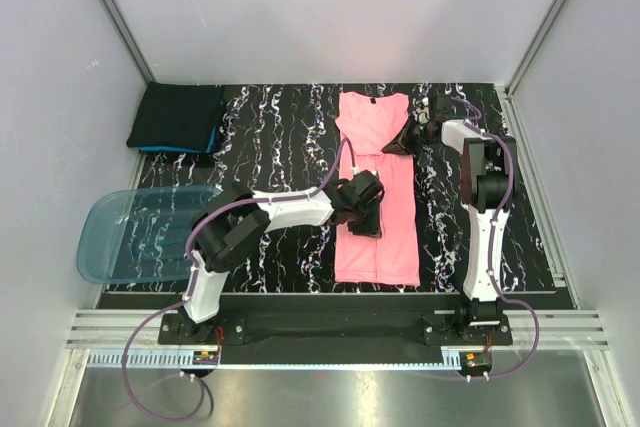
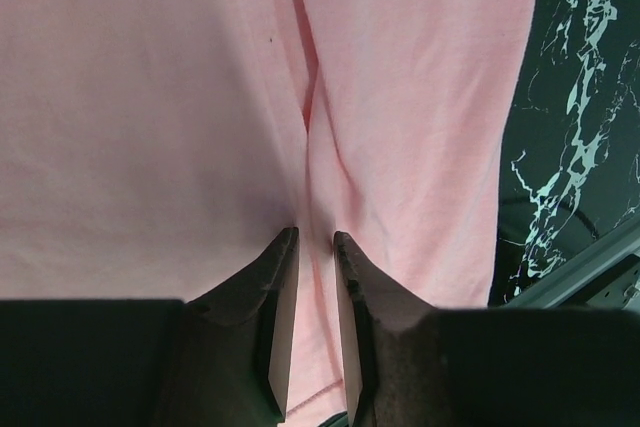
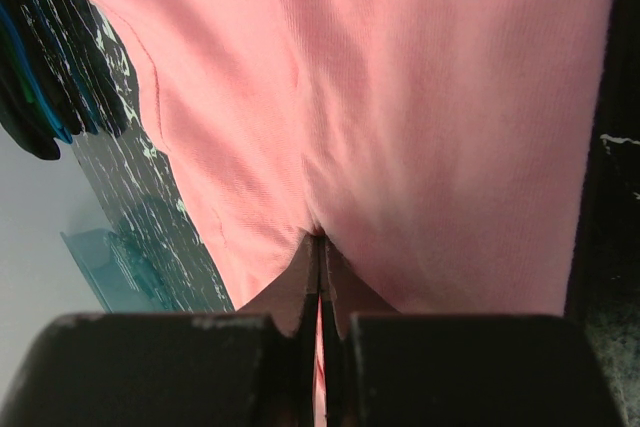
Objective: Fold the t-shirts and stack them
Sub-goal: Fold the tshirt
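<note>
Tees in black and teal (image 1: 178, 119) are lying at the tabletop's (image 1: 280, 147) far-left corner; left claw (image 2: 315, 237) is closing on the salmon-pink t-shirt (image 1: 390, 247) and right claw is pinching it.

Left arm (image 1: 285, 209): rose from its near-left base, bent at the elbow, forearm stretched to the right. Left gripper (image 1: 366, 219): pointed down and toward the near side; jaws stood a narrow gap apart, with a ridge of the pink t-shirt (image 1: 385, 237) lying between the fingertips (image 2: 285, 247).

Right arm (image 1: 486, 237): stood nearly upright from its near-right base, upper links folded far and to the left. Right gripper (image 1: 394, 146): angled low and leftward; fingers (image 3: 300, 277) pressed together, a thin sliver of the same cloth caught between them.
</note>
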